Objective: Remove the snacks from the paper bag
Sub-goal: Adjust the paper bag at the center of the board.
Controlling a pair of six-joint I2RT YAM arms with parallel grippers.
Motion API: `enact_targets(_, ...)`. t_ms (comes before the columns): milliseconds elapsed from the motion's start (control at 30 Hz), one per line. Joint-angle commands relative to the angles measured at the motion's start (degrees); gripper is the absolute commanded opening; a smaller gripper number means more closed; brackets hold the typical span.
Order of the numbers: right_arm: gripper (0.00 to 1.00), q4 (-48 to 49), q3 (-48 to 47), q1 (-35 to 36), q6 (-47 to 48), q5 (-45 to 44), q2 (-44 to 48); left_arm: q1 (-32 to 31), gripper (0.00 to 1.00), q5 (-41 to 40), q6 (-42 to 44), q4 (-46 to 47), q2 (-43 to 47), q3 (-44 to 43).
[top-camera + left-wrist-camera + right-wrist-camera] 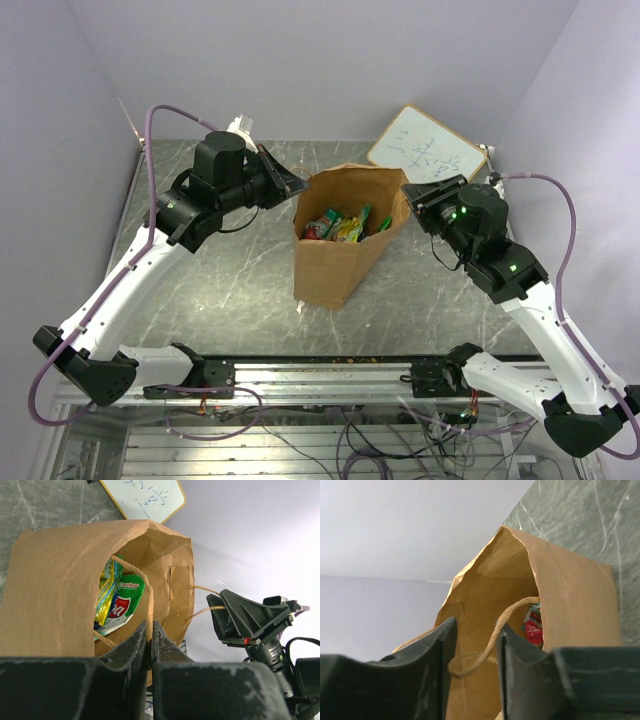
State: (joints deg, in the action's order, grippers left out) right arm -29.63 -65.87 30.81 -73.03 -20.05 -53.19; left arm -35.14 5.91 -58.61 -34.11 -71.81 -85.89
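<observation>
The paper bag (335, 265) stands in the middle of the table with its mouth open upward. The snacks (340, 227), green, red and yellow packets, lie inside it; they also show in the left wrist view (122, 600) and the right wrist view (534, 627). My left gripper (297, 186) is at the bag's left rim, shut (150, 627) on a twisted paper handle (145, 580). My right gripper (408, 195) is at the right rim, open (476, 625), with the other handle (512, 612) looped loosely between its fingers.
A white writing board (425, 148) leans at the back right, close behind the right gripper. Lilac walls close in the table at the back and on both sides. The arms' base rail runs along the near edge.
</observation>
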Motion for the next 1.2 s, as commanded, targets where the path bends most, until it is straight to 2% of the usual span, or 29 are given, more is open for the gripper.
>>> enact_targets(0, 0.35, 3.7, 0.7, -0.1, 0.0, 0.3, -0.3, 0.1, 0.14, 2.4, -0.4, 2.8, 0.4, -2.5)
enact_targets(67, 0.45, 2.2, 0.4, -0.1, -0.5, 0.0, -0.8, 0.1, 0.15, 2.6, -0.4, 3.0, 0.5, -2.4)
enact_targets(100, 0.47, 1.9, 0.4, -0.1, -0.6, -0.3, -1.0, 0.1, 0.15, 2.7, -0.4, 3.2, 0.6, -2.4)
enact_targets(267, 0.41, 3.4, 0.9, -0.1, 0.2, -0.6, -1.7, 0.1, 0.15, 2.4, -0.3, 3.2, 0.6, -2.9)
enact_targets(533, 0.49, 2.2, -3.0, -0.2, 1.9, -3.0, -4.4, 0.1, 0.14, 2.2, -0.4, 3.1, 0.6, -3.2)
enact_targets(567, 0.47, 1.9, -3.5, -0.2, 1.9, -3.3, -4.7, 0.1, 0.14, 2.1, -0.5, 3.1, 0.6, -3.3)
enact_targets(600, 0.42, 1.5, -3.9, -0.2, 2.1, -3.7, -5.0, 0.1, 0.14, 2.1, -0.4, 3.0, 0.6, -3.4)
enact_targets(800, 0.02, -2.8, -9.0, -0.5, 7.8, -7.5, -5.3, 0.1, 0.13, 1.9, -0.7, 2.9, 0.5, -3.6)
enact_targets(967, 0.00, -2.8, -15.6, -0.5, 20.7, -9.8, -5.7, 0.1, 0.11, 3.4, -2.9, 5.6, 0.5, -2.4)
enact_targets(1167, 0.00, -0.8, -23.6, -0.5, 38.9, -6.9, -7.0, -0.4, 0.07, 7.5, -7.0, 10.5, -0.8, -0.9)
